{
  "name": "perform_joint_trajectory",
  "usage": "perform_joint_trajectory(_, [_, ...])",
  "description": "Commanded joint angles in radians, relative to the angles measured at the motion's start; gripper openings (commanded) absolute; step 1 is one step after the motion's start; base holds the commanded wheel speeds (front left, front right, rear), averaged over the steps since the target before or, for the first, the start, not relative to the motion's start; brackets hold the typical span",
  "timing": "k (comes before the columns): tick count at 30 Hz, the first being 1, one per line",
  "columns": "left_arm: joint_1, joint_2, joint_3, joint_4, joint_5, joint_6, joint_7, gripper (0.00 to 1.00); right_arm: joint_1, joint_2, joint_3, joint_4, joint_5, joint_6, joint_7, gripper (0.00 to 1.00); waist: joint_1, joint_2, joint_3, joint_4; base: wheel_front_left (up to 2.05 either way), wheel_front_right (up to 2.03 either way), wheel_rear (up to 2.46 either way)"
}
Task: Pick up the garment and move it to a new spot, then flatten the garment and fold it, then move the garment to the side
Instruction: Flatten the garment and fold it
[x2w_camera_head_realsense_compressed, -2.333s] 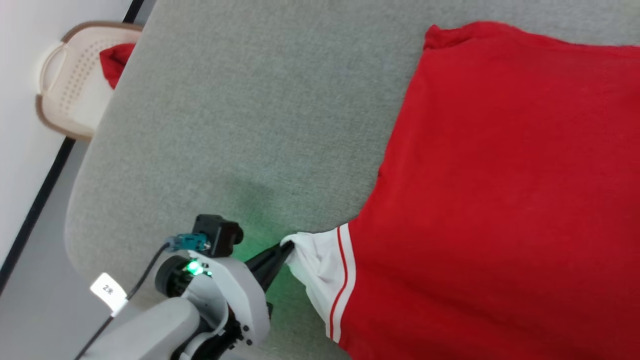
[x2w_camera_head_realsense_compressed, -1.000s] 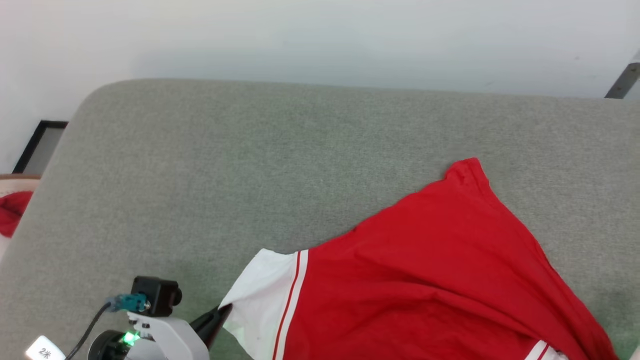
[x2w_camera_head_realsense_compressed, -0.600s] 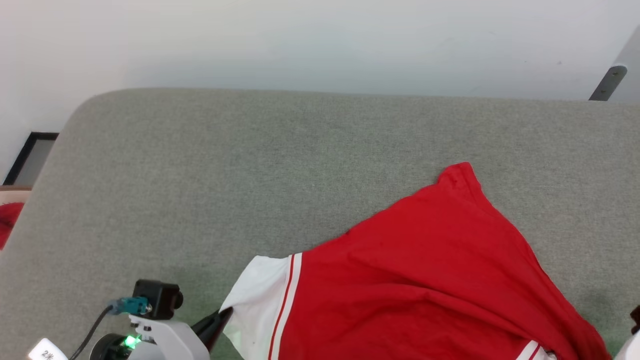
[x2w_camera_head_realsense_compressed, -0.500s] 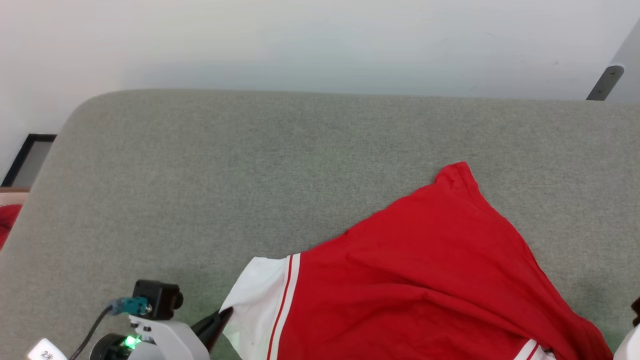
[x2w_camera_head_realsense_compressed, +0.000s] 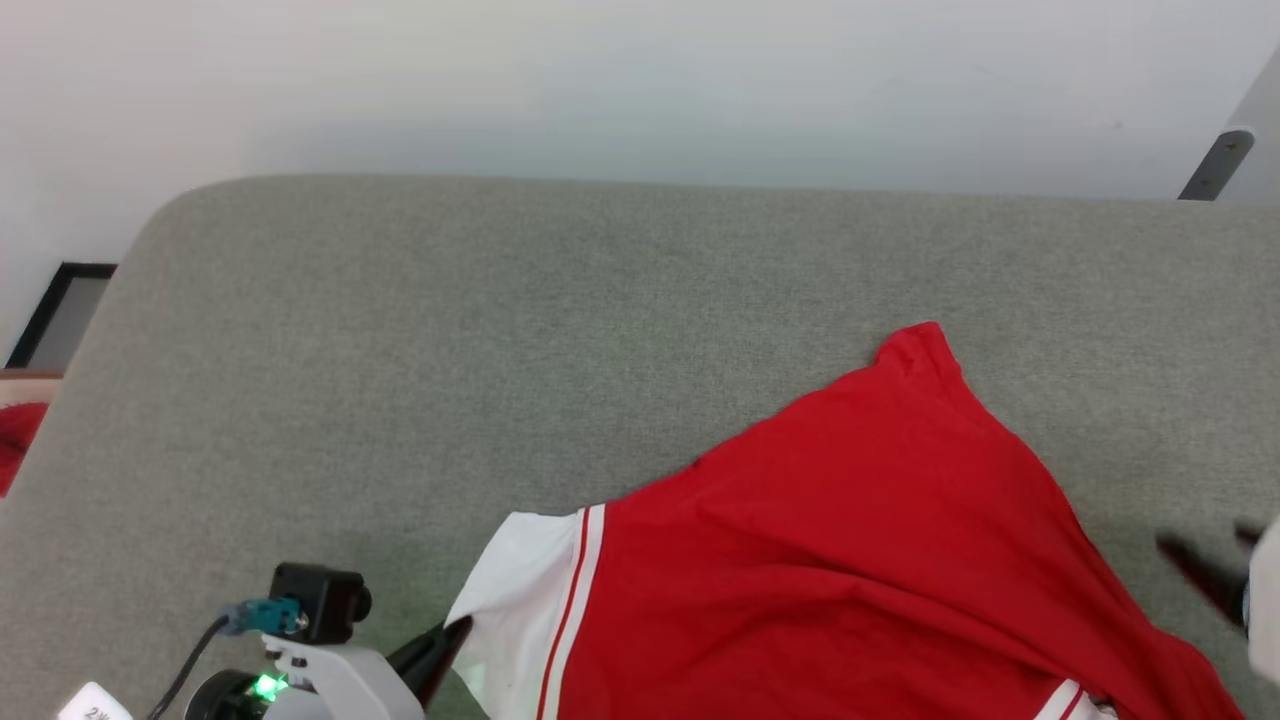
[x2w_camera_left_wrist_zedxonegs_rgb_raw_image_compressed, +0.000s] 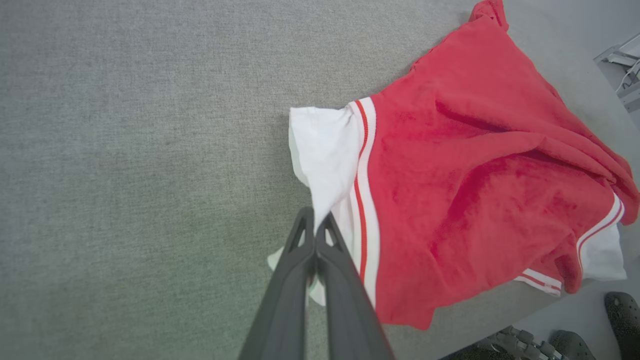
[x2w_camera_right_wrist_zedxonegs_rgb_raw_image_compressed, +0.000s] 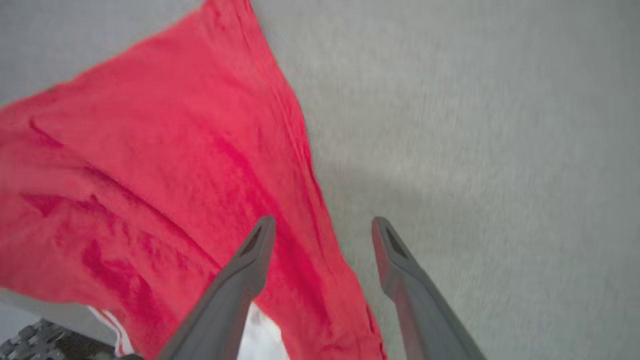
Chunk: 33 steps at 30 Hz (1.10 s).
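Red garment (x2w_camera_head_realsense_compressed: 850, 560) rumpled on the grey table (x2w_camera_head_realsense_compressed: 450, 330), one sleeve pinched.
It lies toward the table's near right part, its body bunched in folds. The left jaws are pressed together on the white sleeve end (x2w_camera_left_wrist_zedxonegs_rgb_raw_image_compressed: 325, 150) at its left edge. The right jaws stand spread at its right edge, one over red cloth, the other over bare table; blur hides whether they touch.

Pinches white sleeve end of garment (x2w_camera_left_wrist_zedxonegs_rgb_raw_image_compressed: 475, 165) with left hand (x2w_camera_left_wrist_zedxonegs_rgb_raw_image_compressed: 315, 222), fingers pressed flat together. Sits low at lower left of head view, pale left wrist (x2w_camera_head_realsense_compressed: 340, 690) showing green light. Holds right hand (x2w_camera_right_wrist_zedxonegs_rgb_raw_image_compressed: 322, 222) spread wide, fingers well apart, blurred at right edge of head view.
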Motion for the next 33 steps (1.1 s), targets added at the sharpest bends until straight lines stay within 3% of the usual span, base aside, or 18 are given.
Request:
perform_joint_trajectory(1, [-0.003,-0.004,0.002,-0.004,0.010,0.006,0.001,0.00,-0.046,-0.010,0.019,-0.009,-0.009,-0.001,-0.035,1.00,0.0000,-0.0001,0.011,0.007,0.00,0.00,0.00])
perform_joint_trajectory(6, [-0.031,-0.023,-0.003,-0.002,0.023,-0.006,0.010,0.00,-0.211,-0.030,0.090,0.053,-0.027,-0.001,-0.171,1.00,0.0000,-0.0001,0.039,0.037,0.00,0.00,0.00])
perform_joint_trajectory(13, [-0.081,-0.065,-0.014,0.017,0.047,-0.032,0.023,0.00,-0.452,-0.080,0.252,0.279,-0.015,-0.001,-0.278,1.00,0.0000,-0.0001,0.100,0.096,0.00,0.00,0.00])
perform_joint_trajectory(23, [-0.169,-0.146,-0.037,0.078,0.085,-0.090,0.047,0.00,-0.706,-0.140,0.482,0.595,0.050,-0.001,-0.220,1.00,0.0000,-0.0001,0.190,0.192,0.00,0.00,0.00])
perform_joint_trajectory(33, [-0.217,-0.209,-0.048,0.153,0.093,-0.140,0.048,0.00,-0.807,-0.151,0.621,0.805,0.103,-0.001,-0.161,1.00,0.0000,-0.0001,0.239,0.252,0.00,0.00,0.00])
